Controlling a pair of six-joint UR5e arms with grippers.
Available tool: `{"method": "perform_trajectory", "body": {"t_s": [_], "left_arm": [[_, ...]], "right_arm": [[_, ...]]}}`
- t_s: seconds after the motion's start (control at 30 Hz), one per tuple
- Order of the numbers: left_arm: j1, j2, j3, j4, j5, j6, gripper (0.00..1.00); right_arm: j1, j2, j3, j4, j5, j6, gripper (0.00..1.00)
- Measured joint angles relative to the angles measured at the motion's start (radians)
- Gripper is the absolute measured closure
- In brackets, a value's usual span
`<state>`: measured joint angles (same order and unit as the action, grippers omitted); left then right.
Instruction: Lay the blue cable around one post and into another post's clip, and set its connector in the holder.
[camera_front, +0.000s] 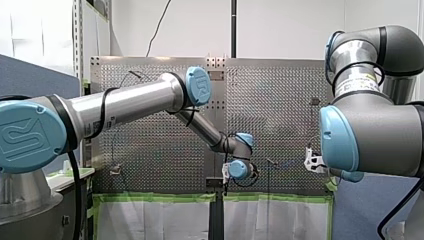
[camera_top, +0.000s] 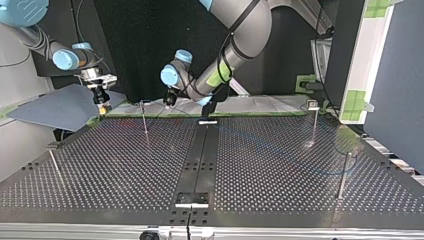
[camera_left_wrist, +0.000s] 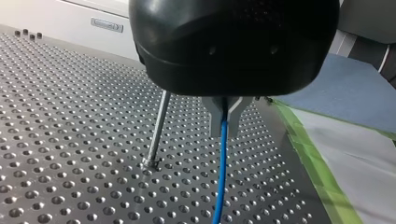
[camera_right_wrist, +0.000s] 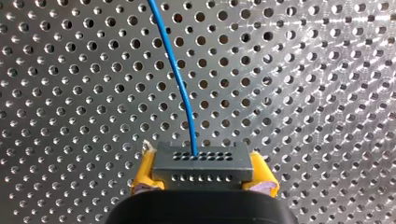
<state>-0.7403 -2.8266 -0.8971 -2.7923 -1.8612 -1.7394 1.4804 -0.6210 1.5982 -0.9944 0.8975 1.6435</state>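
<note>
My left gripper (camera_left_wrist: 225, 125) has its metal fingers shut on the blue cable (camera_left_wrist: 220, 177), which runs from them down over the perforated table. A thin metal post (camera_left_wrist: 158, 130) stands just beside those fingers. My right gripper (camera_right_wrist: 203, 181) is shut with its yellow pads (camera_right_wrist: 142, 179) on the dark grey connector (camera_right_wrist: 202, 163); the cable (camera_right_wrist: 180, 79) leaves the connector's face and curves away. In the top view my right gripper (camera_top: 102, 105) hangs at the far left edge of the table and my left gripper (camera_top: 170, 100) is near the far post (camera_top: 144, 119).
More posts stand on the table: one with a clip on top (camera_top: 313, 120) at the top view's right, a plain one (camera_top: 343, 176) nearer, and one (camera_top: 54, 165) at the left. A black bracket (camera_top: 191, 199) sits at the near middle. Green tape (camera_left_wrist: 322, 172) marks the table's edge.
</note>
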Motion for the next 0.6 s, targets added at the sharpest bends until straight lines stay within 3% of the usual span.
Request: {"method": "perform_trajectory", "body": {"t_s": [0.6], "left_arm": [[0.019, 0.0, 0.033, -0.047, 0.013, -0.007, 1.0]], "right_arm": [[0.004, 0.0, -0.033, 0.011, 0.0, -0.007, 1.0]]}}
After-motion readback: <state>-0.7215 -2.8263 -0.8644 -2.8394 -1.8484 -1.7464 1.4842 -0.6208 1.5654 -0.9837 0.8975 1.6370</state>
